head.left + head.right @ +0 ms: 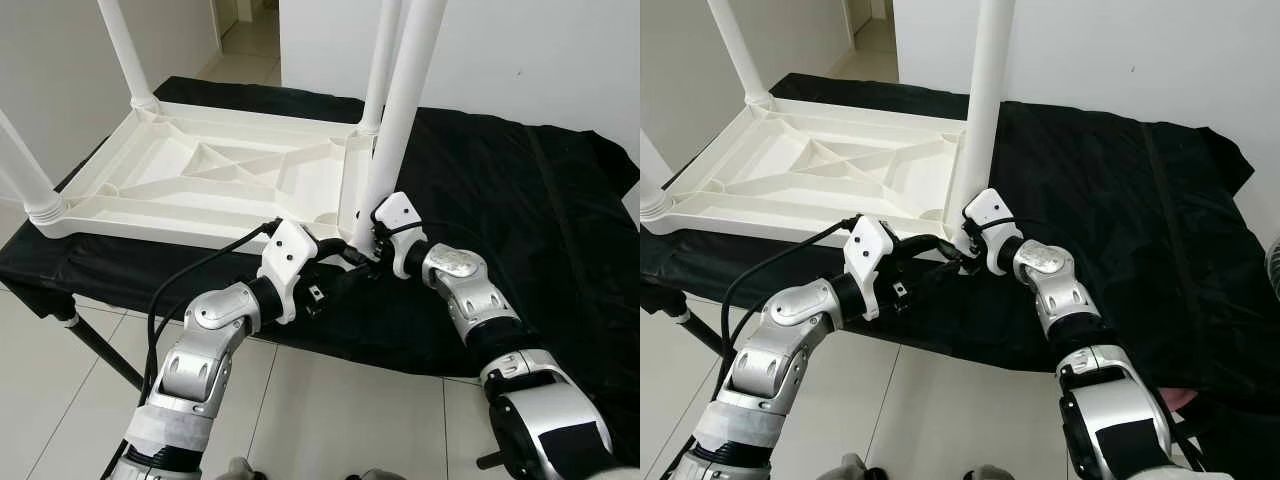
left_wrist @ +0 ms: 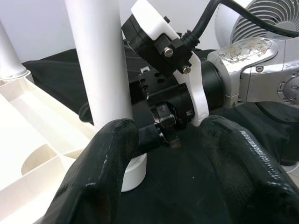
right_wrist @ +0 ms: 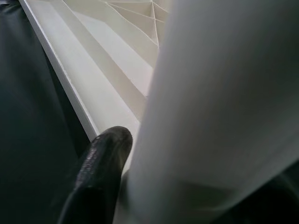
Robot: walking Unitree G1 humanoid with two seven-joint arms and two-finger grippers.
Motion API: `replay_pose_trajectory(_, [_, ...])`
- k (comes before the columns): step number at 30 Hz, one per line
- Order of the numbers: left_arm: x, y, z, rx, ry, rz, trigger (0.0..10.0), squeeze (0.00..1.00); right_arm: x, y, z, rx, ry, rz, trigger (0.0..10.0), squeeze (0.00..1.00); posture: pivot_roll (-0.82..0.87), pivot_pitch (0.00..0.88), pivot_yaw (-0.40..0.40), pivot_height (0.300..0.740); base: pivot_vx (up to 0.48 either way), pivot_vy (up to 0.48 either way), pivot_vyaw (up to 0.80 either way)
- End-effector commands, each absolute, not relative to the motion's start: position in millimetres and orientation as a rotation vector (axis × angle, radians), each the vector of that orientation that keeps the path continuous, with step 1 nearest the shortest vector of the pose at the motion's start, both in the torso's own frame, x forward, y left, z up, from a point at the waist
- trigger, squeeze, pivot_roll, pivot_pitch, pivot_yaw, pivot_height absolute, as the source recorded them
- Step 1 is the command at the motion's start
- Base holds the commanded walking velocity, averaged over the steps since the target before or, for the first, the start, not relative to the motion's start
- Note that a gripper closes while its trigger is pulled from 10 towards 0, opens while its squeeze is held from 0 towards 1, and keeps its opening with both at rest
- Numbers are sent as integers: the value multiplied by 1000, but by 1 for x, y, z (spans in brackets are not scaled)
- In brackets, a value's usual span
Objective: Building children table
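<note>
Lying upside down on a black cloth (image 1: pixel 520 190), a white table top (image 1: pixel 200 170) shows ribbed hollows with nothing in them. At its near right corner, the left gripper (image 1: pixel 352 262) reaches in with fingers (image 2: pixel 107 154) spread wide beside the upright white leg (image 1: pixel 400 110). The right gripper (image 1: pixel 372 232) clasps that leg's base. Bare cloth stretches right of the corner; tiled floor (image 1: pixel 300 400) lies below.

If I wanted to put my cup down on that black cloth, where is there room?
The widest bare stretch of black cloth lies on the robot's right, between the upturned white table and the cloth's far right edge. It is crowded at the table's near right corner, where the left gripper and right gripper meet round the near right leg.
</note>
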State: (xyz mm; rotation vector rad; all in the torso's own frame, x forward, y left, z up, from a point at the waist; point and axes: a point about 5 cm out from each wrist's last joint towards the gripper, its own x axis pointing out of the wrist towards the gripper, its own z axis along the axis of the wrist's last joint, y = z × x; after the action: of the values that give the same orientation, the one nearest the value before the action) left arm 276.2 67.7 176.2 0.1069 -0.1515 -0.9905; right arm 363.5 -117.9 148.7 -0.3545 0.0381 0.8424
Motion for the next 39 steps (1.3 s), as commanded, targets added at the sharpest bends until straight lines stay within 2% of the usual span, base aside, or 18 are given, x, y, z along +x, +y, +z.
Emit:
replay_pose_trajectory(1, [280,73,180,110,-162,-882,10000,0,356,-109,127,-337,126,915,0,0,-60,40,8,740,0,0,0])
replay_pose_trajectory(11, [280,73,180,110,-158,-891,10000,0,356,-115,128,-290,85,900,0,0,-67,48,19,740,0,0,0])
replay_pose_trajectory(12, [279,73,180,110,-158,-892,10000,0,357,-117,131,-282,67,872,10000,0,-69,48,19,740,0,0,0])
replay_pose_trajectory(18, [279,73,179,111,-155,-896,10000,0,355,-123,142,-258,-3,784,10000,0,-74,50,20,740,0,0,0])
replay_pose_trajectory(22, [279,73,178,112,-149,-899,10000,0,354,-126,151,-215,-53,661,10000,0,-81,52,22,740,0,0,0])
replay_pose_trajectory(24, [277,73,175,114,-141,-906,10000,0,348,-125,153,-137,-80,506,10000,0,-82,55,21,740,0,0,0])
replay_pose_trajectory(28, [276,73,173,118,-134,-915,10000,0,342,-124,151,-83,-83,387,10000,0,-82,57,14,740,0,0,0])
replay_pose_trajectory(32, [274,73,170,118,-124,-920,10000,0,317,-105,141,-25,-91,128,10000,0,-82,61,11,740,0,0,0])
replay_pose_trajectory(39, [274,70,169,109,-126,-922,10000,0,311,-100,146,-17,-114,111,10000,0,-104,62,-2,740,0,0,0])
